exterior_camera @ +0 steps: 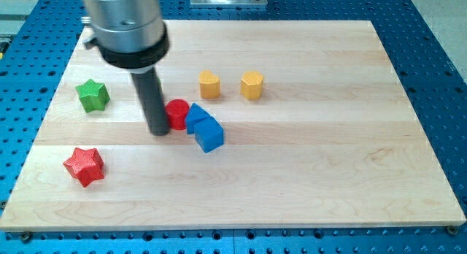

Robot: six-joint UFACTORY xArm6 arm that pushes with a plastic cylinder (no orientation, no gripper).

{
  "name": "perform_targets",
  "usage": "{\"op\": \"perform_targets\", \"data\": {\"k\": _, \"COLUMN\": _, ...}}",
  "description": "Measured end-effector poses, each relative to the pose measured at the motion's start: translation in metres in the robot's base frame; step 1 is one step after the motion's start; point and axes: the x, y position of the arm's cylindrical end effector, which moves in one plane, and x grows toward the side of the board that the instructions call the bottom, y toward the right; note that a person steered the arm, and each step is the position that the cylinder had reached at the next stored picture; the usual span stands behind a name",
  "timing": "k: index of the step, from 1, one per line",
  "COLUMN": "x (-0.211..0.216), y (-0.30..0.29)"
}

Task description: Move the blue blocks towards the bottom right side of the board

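Two blue blocks lie together near the board's middle: a smaller one [195, 117] and, just below and to its right, a blue cube [209, 134]. They touch each other. A red round block [177, 114] sits against the smaller blue block's left side. My tip [158, 131] is at the red round block's left, touching or nearly touching it. The rod rises from there to the large grey arm head at the view's top left.
A green star [93, 95] lies at the left. A red star [84, 166] lies at the lower left. Two yellow blocks [209, 85] [252, 85] sit above the blue ones. The wooden board [328, 174] rests on a blue perforated table.
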Motion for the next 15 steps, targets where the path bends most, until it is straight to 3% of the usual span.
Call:
{"op": "perform_targets", "data": {"k": 2, "x": 0.005, "y": 0.131}}
{"op": "perform_targets", "data": {"k": 3, "x": 0.005, "y": 0.056}}
{"op": "perform_targets", "data": {"k": 4, "x": 0.032, "y": 0.009}}
{"op": "perform_targets", "data": {"k": 6, "x": 0.053, "y": 0.229}}
{"op": "perform_targets", "data": {"k": 7, "x": 0.050, "y": 0.201}}
{"op": "perform_targets", "data": {"k": 8, "x": 0.050, "y": 0.118}}
{"op": "perform_targets", "data": {"k": 9, "x": 0.028, "y": 0.050}}
{"op": "perform_targets", "data": {"k": 11, "x": -0.032, "y": -0.026}}
{"op": "perform_targets", "data": {"k": 12, "x": -0.046, "y": 0.043}}
{"op": "perform_targets", "data": {"k": 13, "x": -0.034, "y": 0.151}}
{"op": "perform_targets", "data": {"k": 15, "x": -0.005, "y": 0.182}}
